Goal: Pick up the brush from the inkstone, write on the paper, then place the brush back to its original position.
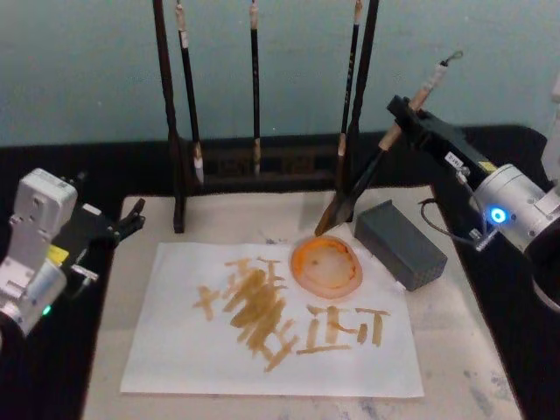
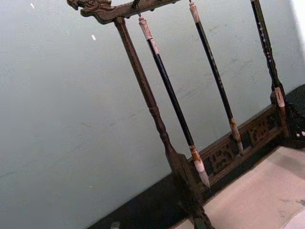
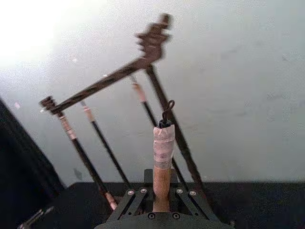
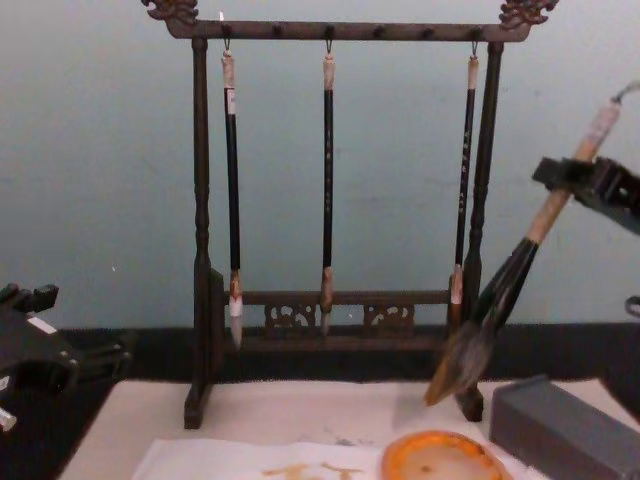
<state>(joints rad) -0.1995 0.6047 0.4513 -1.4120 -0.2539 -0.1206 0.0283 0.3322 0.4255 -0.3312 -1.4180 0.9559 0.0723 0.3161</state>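
Beige mat (image 1: 455, 350) underneath; upper right, I see the right gripper (image 1: 408, 117) pinching the brush (image 1: 367, 179) by its tan handle, bristles raised just behind the orange dish (image 1: 325, 264). The paper (image 1: 175, 350) carries many strokes (writing looks done, I'd judge), so returning it is left. The left gripper (image 1: 122, 223) is parked at the left edge.

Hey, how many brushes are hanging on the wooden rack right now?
3: a left brush, a middle brush and a right brush, all on the rack. None looks hidden.
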